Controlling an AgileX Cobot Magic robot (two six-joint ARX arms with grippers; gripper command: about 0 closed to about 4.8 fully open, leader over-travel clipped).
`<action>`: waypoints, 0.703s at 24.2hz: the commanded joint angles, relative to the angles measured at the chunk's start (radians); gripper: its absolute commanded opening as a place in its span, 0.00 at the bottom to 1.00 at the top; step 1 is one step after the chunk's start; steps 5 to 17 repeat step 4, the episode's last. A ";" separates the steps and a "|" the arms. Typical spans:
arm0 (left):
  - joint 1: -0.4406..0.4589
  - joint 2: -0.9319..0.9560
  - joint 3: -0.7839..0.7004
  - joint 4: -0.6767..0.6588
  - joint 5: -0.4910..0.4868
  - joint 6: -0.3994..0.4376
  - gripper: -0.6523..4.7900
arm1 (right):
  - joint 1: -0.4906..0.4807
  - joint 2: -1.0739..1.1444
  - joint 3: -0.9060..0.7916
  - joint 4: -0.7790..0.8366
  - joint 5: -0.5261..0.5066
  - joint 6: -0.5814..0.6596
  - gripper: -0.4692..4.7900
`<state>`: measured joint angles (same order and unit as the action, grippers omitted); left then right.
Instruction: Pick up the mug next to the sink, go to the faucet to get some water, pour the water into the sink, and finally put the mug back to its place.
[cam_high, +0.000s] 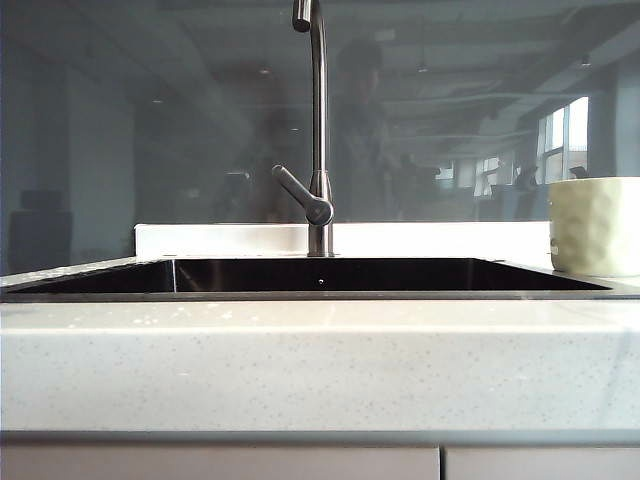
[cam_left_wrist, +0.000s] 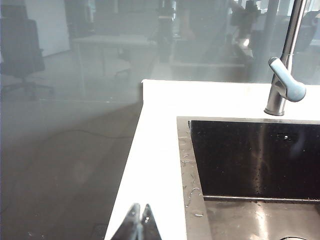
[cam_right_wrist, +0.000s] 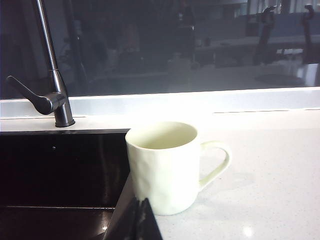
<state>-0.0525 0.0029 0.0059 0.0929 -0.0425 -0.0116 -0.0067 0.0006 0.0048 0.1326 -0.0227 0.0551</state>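
Observation:
The pale cream-green mug (cam_right_wrist: 169, 167) stands upright on the speckled counter just beside the sink (cam_right_wrist: 60, 170), its handle turned away from the basin; it also shows at the right edge of the exterior view as the mug (cam_high: 595, 226). The steel faucet (cam_high: 318, 130) rises behind the sink (cam_high: 320, 275), lever angled to the side, with no water running. My right gripper (cam_right_wrist: 139, 202) is shut and empty, a short way in front of the mug, over the sink's rim. My left gripper (cam_left_wrist: 139, 207) is nearly shut over the counter beside the sink's (cam_left_wrist: 250, 160) other end, far from the faucet (cam_left_wrist: 284, 75).
A glass pane backs the counter, reflecting an office room. Water droplets lie on the sink's metal rim (cam_left_wrist: 187, 175). Open counter (cam_right_wrist: 270, 175) stretches beyond the mug's handle side. Neither arm shows in the exterior view.

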 joint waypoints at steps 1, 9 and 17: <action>0.001 0.001 0.004 0.011 -0.002 0.007 0.11 | -0.001 -0.002 -0.003 0.017 0.002 -0.003 0.07; 0.001 0.001 0.004 0.011 -0.002 0.007 0.11 | -0.001 -0.002 -0.003 0.017 0.002 -0.003 0.07; 0.001 0.001 0.004 0.011 -0.002 0.007 0.11 | -0.001 -0.002 -0.003 0.017 0.002 -0.003 0.07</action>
